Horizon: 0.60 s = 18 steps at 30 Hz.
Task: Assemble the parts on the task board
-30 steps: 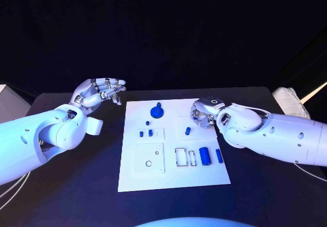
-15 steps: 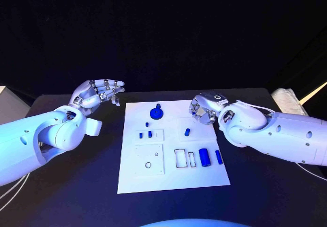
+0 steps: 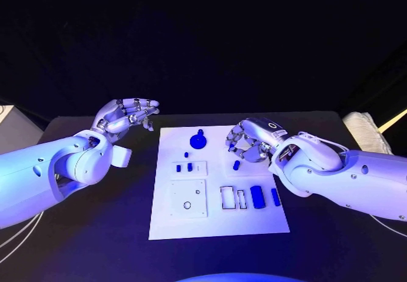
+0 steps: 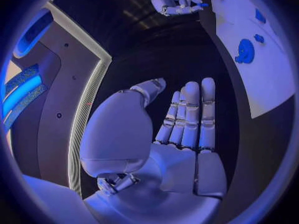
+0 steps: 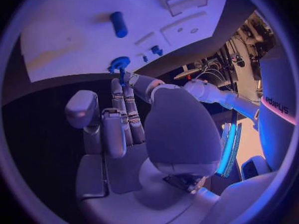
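The white task board [image 3: 254, 223] lies in the middle of the black table. On it are a round blue part [image 3: 197, 140] at the far end, a short blue peg [image 3: 236, 165], three small blue pieces [image 3: 183, 167] and a blue cylinder [image 3: 257, 197] beside a thin blue bar [image 3: 276, 197]. My right hand [image 3: 245, 144] hovers over the board's far right part, just beyond the peg, fingers pinching a small blue piece. The right wrist view shows the piece at its fingertips, with the peg [image 5: 118, 24] and round part [image 5: 119, 63] ahead. My left hand [image 3: 127, 114] hangs raised off the board's far left corner, its palm [image 4: 187, 129] flat and bare.
Two raised white plates [image 3: 186, 198] with holes sit on the board's left half. Two white rectangular frames [image 3: 226, 197] lie next to the cylinder. A pale object [image 3: 363, 126] rests at the table's far right edge. Black tabletop surrounds the board.
My right hand has shifted leftward over the board, closer to the round part's side. The left hand has stayed where it was.
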Motion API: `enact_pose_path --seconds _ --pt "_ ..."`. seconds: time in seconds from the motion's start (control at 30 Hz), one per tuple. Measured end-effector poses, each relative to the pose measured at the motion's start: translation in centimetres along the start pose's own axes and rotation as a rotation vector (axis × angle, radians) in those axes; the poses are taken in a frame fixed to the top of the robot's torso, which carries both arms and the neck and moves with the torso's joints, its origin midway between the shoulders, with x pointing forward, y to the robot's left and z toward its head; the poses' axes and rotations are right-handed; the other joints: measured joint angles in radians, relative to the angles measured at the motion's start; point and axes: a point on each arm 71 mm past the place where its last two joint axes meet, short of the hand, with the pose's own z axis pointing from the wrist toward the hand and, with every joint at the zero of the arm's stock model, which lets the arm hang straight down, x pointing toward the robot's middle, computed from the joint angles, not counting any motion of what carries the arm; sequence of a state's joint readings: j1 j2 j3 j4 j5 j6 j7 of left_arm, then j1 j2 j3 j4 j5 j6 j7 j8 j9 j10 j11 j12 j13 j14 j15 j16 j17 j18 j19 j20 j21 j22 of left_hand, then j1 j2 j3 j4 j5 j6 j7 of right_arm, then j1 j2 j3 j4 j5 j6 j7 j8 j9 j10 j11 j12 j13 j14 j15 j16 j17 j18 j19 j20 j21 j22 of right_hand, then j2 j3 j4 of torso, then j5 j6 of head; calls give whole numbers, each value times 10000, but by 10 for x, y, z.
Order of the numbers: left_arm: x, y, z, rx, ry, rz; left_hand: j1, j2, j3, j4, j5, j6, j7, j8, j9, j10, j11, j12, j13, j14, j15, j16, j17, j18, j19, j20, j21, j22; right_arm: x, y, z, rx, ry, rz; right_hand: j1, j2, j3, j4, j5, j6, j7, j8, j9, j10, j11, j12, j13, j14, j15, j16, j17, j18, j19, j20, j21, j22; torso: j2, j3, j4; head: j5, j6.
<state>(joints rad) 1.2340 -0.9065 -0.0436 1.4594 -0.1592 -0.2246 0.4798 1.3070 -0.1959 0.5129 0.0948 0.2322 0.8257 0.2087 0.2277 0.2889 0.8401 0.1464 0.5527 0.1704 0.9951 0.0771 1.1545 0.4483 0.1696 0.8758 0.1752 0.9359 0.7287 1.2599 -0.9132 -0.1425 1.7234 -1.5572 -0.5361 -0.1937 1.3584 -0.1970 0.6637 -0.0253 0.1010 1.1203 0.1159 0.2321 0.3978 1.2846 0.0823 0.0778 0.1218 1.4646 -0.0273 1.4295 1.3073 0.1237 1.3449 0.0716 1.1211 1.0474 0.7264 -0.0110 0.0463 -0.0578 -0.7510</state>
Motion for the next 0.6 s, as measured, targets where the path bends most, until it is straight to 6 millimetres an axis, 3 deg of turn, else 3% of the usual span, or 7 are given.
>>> enact_pose_path --seconds 0.23,0.5,0.6 --pt "2 0 0 -3 33 -45 35 35 -25 -25 0 0 0 0 -1 0 0 0 0 0 0 -45 0 0 0 0 0 -14 20 27 -9 -757 99 1132 0 0 45 -64 57 0 0 0 18 -1 0 -9 0 1 2 0 0 -1 0 0 0 -1 1 -7 11 315 -49" --pt "5 0 0 -11 77 -87 35 35 -25 -25 0 0 0 0 -2 0 0 0 -1 0 0 -45 -8 0 0 0 1 -14 47 44 -13 -1183 306 1866 0 0 58 -78 57 0 0 0 28 -1 0 -47 0 1 3 0 8 -1 0 0 0 -2 9 -19 20 834 -225" --pt "6 0 1 -13 104 -105 35 35 -25 -25 0 0 0 0 -3 -21 21 0 -1 0 0 -45 -8 0 21 -22 1 -13 58 46 -13 -1259 394 1975 0 -1 57 -78 97 0 0 0 27 -1 0 -50 1 2 3 40 7 -1 0 0 -1 -3 13 -18 16 964 -290"
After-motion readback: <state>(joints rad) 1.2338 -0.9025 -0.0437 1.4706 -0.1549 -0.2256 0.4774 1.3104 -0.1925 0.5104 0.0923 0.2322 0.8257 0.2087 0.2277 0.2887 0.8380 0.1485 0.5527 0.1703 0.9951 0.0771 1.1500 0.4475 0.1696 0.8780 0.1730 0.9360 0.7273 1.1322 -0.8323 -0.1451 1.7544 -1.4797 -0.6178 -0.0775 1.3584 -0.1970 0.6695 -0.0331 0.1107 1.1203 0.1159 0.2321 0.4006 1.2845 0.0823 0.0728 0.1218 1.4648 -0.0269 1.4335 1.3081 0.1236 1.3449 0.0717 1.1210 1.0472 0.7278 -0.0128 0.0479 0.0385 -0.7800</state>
